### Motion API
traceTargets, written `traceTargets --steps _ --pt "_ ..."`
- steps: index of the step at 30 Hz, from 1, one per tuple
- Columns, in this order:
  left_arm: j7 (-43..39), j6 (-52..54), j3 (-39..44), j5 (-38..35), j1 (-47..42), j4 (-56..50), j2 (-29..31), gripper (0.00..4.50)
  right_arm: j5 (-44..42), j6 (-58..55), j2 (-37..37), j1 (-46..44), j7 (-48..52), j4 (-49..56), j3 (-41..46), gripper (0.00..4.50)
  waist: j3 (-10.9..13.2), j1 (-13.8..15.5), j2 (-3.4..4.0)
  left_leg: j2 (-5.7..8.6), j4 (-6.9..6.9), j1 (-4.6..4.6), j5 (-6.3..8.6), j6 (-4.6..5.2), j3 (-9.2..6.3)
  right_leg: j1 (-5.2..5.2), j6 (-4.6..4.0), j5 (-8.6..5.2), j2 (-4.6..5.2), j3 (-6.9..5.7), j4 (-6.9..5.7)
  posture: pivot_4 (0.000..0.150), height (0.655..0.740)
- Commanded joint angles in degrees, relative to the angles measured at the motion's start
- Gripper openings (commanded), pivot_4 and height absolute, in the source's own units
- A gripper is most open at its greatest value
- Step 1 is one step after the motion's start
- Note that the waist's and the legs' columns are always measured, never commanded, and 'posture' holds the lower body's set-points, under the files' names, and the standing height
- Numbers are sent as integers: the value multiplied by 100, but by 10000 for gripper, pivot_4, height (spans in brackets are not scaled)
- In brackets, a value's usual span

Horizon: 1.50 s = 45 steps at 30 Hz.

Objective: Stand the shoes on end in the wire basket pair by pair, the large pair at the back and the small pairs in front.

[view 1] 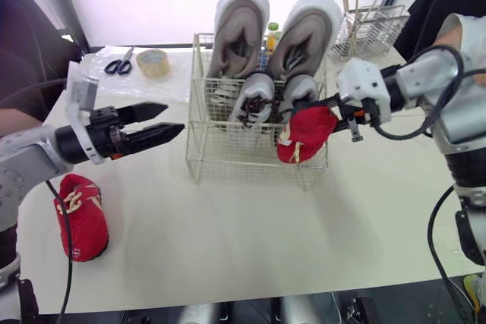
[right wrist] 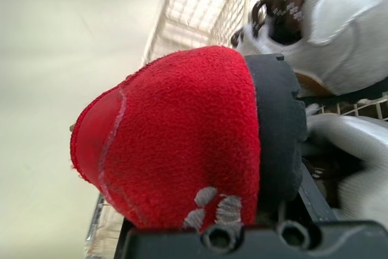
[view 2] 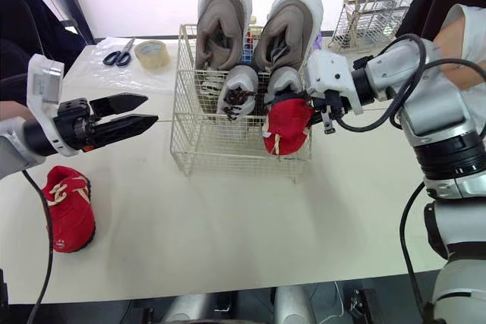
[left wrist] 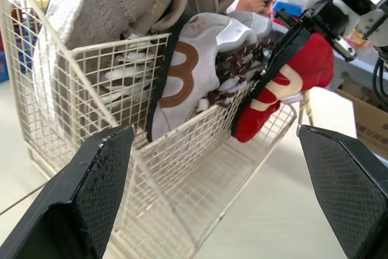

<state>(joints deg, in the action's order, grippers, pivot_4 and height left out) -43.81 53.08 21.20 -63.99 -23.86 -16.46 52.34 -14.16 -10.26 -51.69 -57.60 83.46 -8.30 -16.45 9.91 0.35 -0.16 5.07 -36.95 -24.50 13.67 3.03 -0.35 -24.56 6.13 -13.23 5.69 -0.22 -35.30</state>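
A white wire basket [view 1: 220, 153] stands mid-table. Two large grey shoes [view 1: 239, 28] stand on end at its back, and two small grey shoes [view 1: 254, 96] stand in front of them. My right gripper [view 1: 323, 111] is shut on a small red shoe [view 1: 304, 134], holding it toe-down over the basket's front right corner. The other red shoe [view 1: 80, 214] lies on the table at the left. My left gripper [view 1: 163, 123] hovers open left of the basket, above the table, with nothing between its fingers [left wrist: 91, 198].
Scissors [view 1: 119, 64] and a roll of tape [view 1: 153, 62] lie on a plastic sheet at the back left. A second wire rack [view 1: 372, 24] holding sticks stands at the back right. A person's arm [view 1: 19, 115] shows at the left edge.
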Motion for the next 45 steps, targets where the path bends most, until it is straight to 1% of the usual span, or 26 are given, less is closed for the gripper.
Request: traceTargets --steps 1,10,11,13,15,16,17,22,26,30,33,36,39,43,45 --pt "-50 -140 93 81 -47 -123 3 44573 413 337 84 -131 -123 -292 84 8023 0 -6 0 -1 0 3 0 -1 0 1 0 0 -1 0 -2 1500 7400" --pt "-57 -224 73 299 -52 -133 -63 44573 194 -269 51 83 426 101 126 8023 2 40 2 -5 2 3 -4 -6 -1 -3 1 1 -4 0 -15 1500 7400" --pt "-59 -227 77 309 -50 -133 -63 45000 182 -351 49 100 456 145 135 18001 2 36 3 -3 2 2 -3 -5 -1 -3 1 1 -3 0 -14 1500 7400" --pt "-62 -232 79 327 -56 -127 -65 45000 166 -484 56 123 478 203 162 26523 2 25 2 -3 2 2 -3 -4 -1 -2 2 1 -3 0 -11 1500 7400" --pt "-64 -240 76 362 -67 -123 -72 45000 183 -569 29 138 518 247 176 38028 2 22 2 -3 2 2 -2 -4 0 -2 2 1 -3 0 -11 1500 7400" --pt "-65 -242 79 374 -69 -122 -74 45000 187 -597 17 135 524 255 199 42809 2 21 2 -4 3 2 -2 -4 0 -2 2 1 -4 0 -12 1500 7400" --pt "-65 -243 81 381 -70 -122 -76 45000 191 -619 11 132 528 263 218 44410 2 21 2 -5 3 2 -2 -4 0 -2 3 2 -5 0 -14 1500 7400" --pt "-61 -235 124 408 -33 -118 -64 45000 120 -772 -137 7 587 309 444 44410 2 20 3 -6 5 2 -3 -5 -1 -2 4 2 -6 0 -15 1500 7400" --pt "-41 -186 260 407 90 -133 11 45000 79 -878 -406 -156 594 310 727 44410 3 26 4 -5 7 1 -3 -5 0 -2 3 2 -4 0 -13 1500 7400" --pt "68 -150 491 443 338 -185 117 45000 -4 -995 -600 -359 576 263 1002 44410 4 19 5 -6 9 1 -3 -5 0 -2 -1 -1 -4 0 -13 1500 7400" --pt "171 -161 695 563 582 -220 195 45000 -206 -1189 -612 -548 600 246 1213 44410 5 1 6 -7 17 1 -2 -5 0 -2 -2 -1 -4 1 -11 1500 7400" --pt "189 -121 1008 652 970 -320 336 45000 -930 -1877 -289 -939 498 361 1551 44410 10 -44 15 -8 22 0 -3 -6 1 0 -3 -1 -4 2 -12 1500 7400" --pt "189 -131 1316 867 1363 -324 516 45000 -1703 -2591 74 -1075 429 723 1763 44410 9 -97 12 -8 52 1 -10 -17 0 -8 -2 -1 -4 4 -10 1500 7400" --pt "406 31 1812 1147 1868 -304 689 45000 -2265 -2995 512 -1152 248 962 1843 44410 10 -120 14 -9 78 3 -15 -25 1 -20 -1 0 -3 4 -10 1500 7400" --pt "685 211 2112 1248 2022 -303 711 45000 -2479 -3094 715 -1169 226 1024 1834 44410 10 -115 14 -9 82 1 -17 -27 1 -26 2 1 -3 4 -11 1500 7400"
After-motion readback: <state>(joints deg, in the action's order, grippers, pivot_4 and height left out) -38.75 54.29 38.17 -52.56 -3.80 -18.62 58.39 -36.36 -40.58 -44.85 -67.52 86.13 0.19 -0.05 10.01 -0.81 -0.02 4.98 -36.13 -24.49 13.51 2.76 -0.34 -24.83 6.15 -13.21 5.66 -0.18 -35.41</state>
